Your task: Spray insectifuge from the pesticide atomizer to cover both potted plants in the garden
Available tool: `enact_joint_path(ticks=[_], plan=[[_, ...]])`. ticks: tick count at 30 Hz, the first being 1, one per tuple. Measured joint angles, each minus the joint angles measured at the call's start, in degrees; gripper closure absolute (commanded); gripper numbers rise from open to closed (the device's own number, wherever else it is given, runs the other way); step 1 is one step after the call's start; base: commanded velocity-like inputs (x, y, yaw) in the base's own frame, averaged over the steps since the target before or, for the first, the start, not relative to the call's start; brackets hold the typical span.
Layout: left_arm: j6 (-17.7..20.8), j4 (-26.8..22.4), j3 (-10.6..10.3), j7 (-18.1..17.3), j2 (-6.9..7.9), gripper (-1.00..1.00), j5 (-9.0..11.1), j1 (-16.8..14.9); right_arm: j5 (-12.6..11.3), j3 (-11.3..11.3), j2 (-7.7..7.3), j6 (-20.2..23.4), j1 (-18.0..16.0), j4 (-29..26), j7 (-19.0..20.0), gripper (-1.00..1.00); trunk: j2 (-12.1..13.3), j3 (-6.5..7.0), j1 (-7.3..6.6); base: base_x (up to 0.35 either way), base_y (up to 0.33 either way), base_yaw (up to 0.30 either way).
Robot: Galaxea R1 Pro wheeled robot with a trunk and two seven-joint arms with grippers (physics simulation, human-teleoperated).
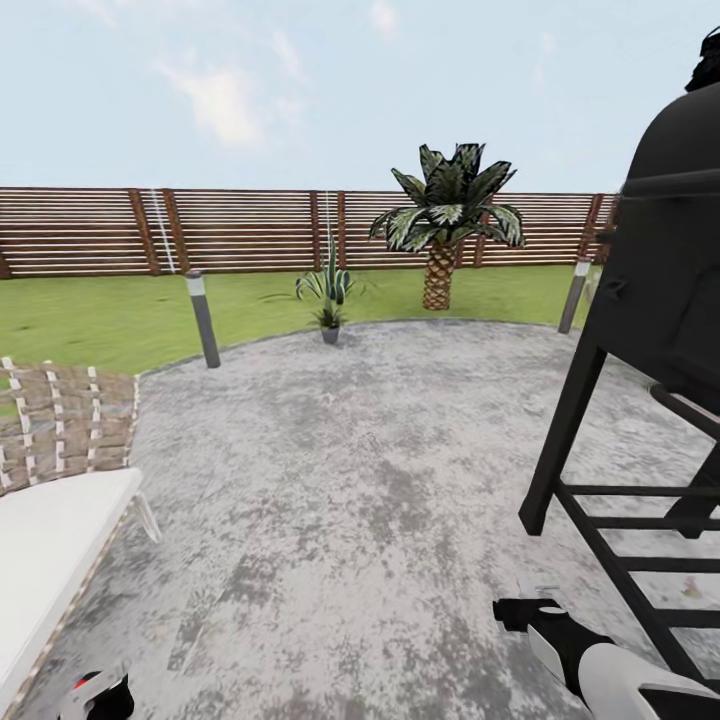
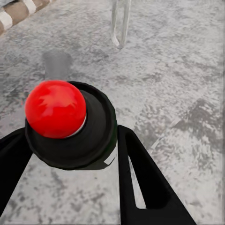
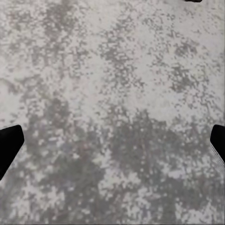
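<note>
Left jaws point(image 2: 70, 154) clamped around the atomizer point(image 2: 70, 124), red cap toward the camera.
Right jaws point(image 3: 112, 140) apart, empty over paving point(image 1: 360, 450); small rosette point(image 1: 329, 318) far ahead at twelve o'clock, lawn point(image 1: 100, 315) edge, nearer the left arm.

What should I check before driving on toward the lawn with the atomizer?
1. Atomizer held: ok. The left end effector has its fingers against both sides of the pesticide atomizer, red cap up.
2. Right end effector free: ok, open over bare paving.
3. Path ahead: ok. The stone paving lies open up to the grass.
4. Right side clearance: not ok. The black grill stands close beside the right arm.
5. Left side clearance: cannot tell. The lounge chair is near.
6. Low speckled target plants: cannot tell.
</note>
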Motion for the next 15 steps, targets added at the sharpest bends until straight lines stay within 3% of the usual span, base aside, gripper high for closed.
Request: enact_joint_path(ticks=[15], plan=[[0.00, 0.00, 0.00, 0.00, 0.00, 1.00, 0.00, 0.00, -0.08, -0.07, 0.00, 0.00, 0.00, 0.09, 0.00, -1.00, 0.00, 0.00, 0.00, 0.338, 0.000, 0.000]])
